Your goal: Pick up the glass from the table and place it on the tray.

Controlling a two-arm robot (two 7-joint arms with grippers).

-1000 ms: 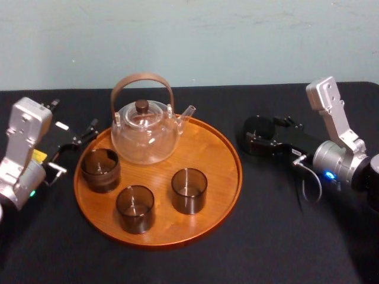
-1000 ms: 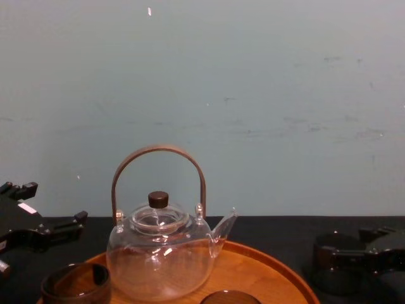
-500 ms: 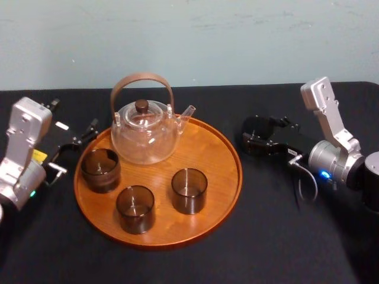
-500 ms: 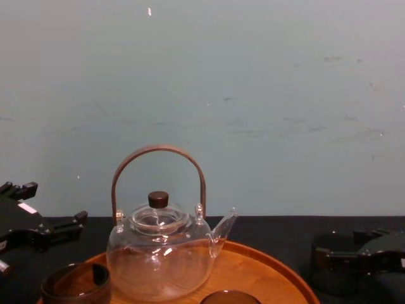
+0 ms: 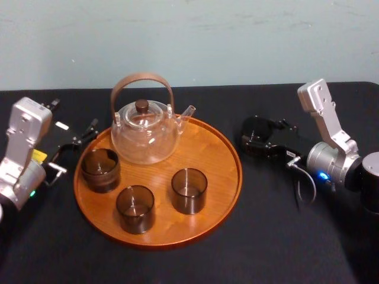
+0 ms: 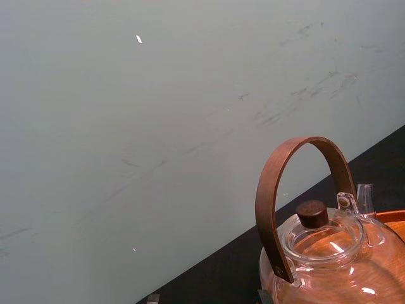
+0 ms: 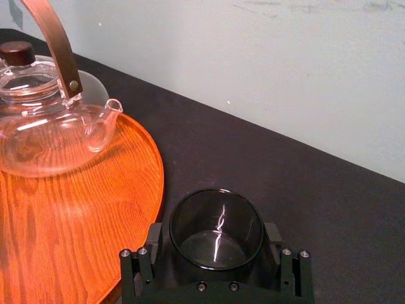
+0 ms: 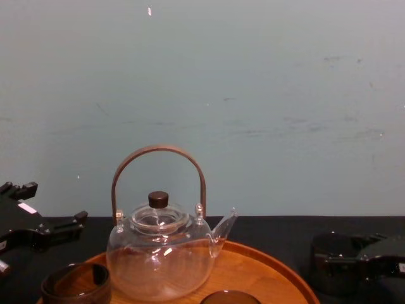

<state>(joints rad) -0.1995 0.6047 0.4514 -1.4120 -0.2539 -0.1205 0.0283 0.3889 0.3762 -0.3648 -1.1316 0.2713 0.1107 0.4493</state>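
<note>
Chest view makes the glass [image 8: 332, 263] hard to read: it is a dark shape low on the right, against the black table [image 8: 278, 228], merging with the right gripper [image 8: 342, 261] around it. The frame's bottom edge cuts off the near part of the tray [image 8: 278, 269] and most of two cups standing on it. The right wrist view is far clearer. There the smoky, empty glass stands upright between the two black fingers [image 7: 273, 235], one on each side of its wall, but the jaws are open, not closed on it. The gripper's body hides the lower part of the glass, but its base rests on the cloth. That view also puts the glass just beside the tray's rim, outside it and apart from it, on the side of the spout of the clear teapot [image 7: 44, 120]. The head view gives the whole layout. The tray is in the middle with the teapot at its back and three dark cups [image 5: 189, 190] in front. The glass is to the tray's right, and the left gripper [image 5: 74, 115] is parked off the tray's left edge, fingers spread wide around nothing. The left wrist view catches the teapot's brown handle, lid knob and a sliver of tray, with its body cut off.
</note>
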